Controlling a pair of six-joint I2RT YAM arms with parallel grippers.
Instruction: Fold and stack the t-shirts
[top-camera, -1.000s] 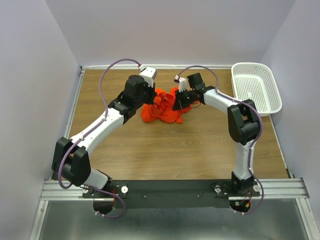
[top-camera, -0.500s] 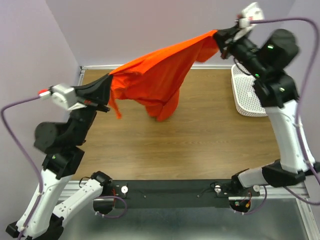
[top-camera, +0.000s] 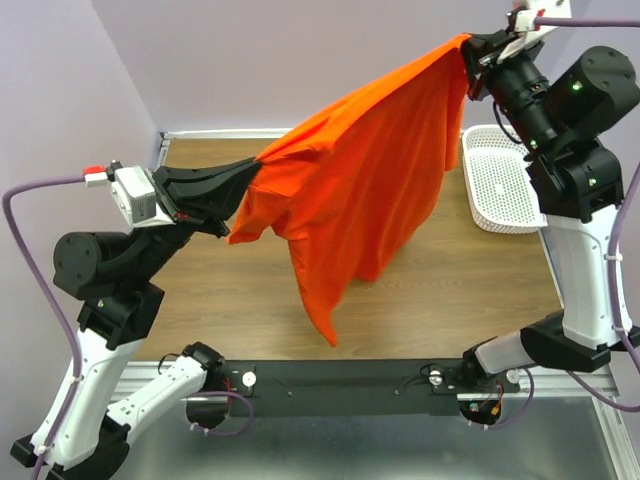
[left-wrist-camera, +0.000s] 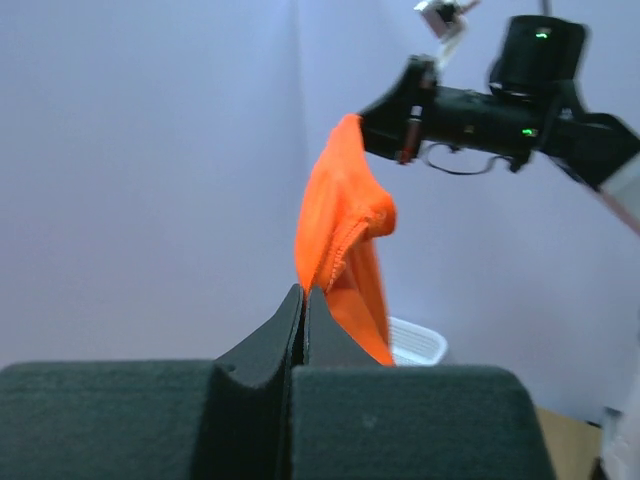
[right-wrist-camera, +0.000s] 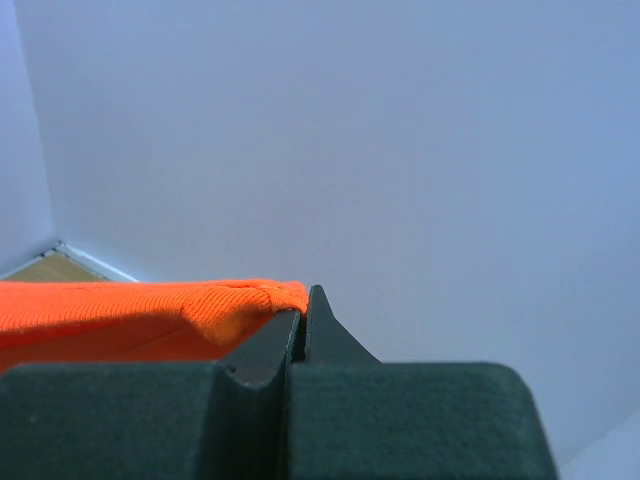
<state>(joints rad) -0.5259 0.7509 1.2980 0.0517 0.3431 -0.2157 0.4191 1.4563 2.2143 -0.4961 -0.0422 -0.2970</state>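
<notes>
The plain orange-red t-shirt (top-camera: 360, 190) hangs in the air above the table, stretched between both arms, its lower part drooping to a point near the front. My left gripper (top-camera: 248, 178) is shut on the shirt's left end. My right gripper (top-camera: 468, 48) is shut on its upper right end, held higher. In the left wrist view the t-shirt (left-wrist-camera: 340, 225) runs up from my closed left gripper (left-wrist-camera: 303, 292) to the right arm. In the right wrist view the t-shirt (right-wrist-camera: 140, 305) leads into my closed right gripper (right-wrist-camera: 303, 292).
A white perforated basket (top-camera: 500, 185) stands at the table's right edge, under the right arm. The wooden table (top-camera: 440, 300) is enclosed by pale walls on three sides. A black rail with the arm bases runs along the near edge.
Both arms went from low over the crumpled shirt on the table to lifted and spread apart. The shirt rose with them, opened out, and now hangs lower and wider.
</notes>
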